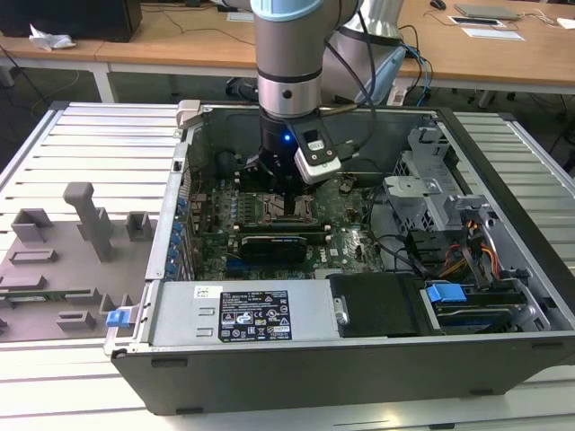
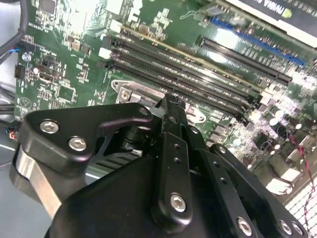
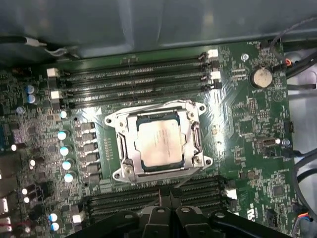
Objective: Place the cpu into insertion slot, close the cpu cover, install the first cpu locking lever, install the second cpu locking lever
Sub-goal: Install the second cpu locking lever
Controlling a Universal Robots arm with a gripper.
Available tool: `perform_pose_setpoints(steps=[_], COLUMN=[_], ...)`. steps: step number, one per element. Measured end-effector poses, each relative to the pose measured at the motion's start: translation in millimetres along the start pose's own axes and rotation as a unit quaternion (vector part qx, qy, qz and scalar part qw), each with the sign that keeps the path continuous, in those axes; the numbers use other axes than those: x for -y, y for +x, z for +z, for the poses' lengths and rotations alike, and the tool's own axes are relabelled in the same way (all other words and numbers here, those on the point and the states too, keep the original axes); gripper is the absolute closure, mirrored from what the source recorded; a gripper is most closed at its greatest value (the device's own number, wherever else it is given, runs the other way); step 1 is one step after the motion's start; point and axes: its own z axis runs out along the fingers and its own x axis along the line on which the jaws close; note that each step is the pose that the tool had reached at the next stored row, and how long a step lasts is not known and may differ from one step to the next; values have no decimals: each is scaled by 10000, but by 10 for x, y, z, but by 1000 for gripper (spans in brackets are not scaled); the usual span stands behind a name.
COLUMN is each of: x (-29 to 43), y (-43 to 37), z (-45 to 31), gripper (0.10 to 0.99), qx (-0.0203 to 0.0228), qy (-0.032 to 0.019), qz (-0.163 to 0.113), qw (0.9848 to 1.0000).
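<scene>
cpu (image 3: pixel 159 143): seated in the insertion slot (image 3: pixel 195 140)
cpu cover (image 3: pixel 130 119): down around it
gripper (image 3: pixel 170 194): fingers together, just above the motherboard (image 3: pixel 247 124)

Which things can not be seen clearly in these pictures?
- Gripper fingertips: the first wrist view's edge crops the fingers, so open or shut is unclear.
- Slot in the exterior view: partly hidden behind the arm.
- Locking levers around the cpu: too thin to tell whether latched.
</scene>
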Motion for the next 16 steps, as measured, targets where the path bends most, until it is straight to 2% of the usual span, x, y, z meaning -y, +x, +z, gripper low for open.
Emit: perform_pose_setpoints(steps=[4,9,16], x=[17,26,26], y=[11,76,81], z=[6,30,40], gripper=[980,980,980], qx=[-1,-4,-2], qy=[-9,-23,-25], qz=[2,2,2], qw=[10000,10000,10000])
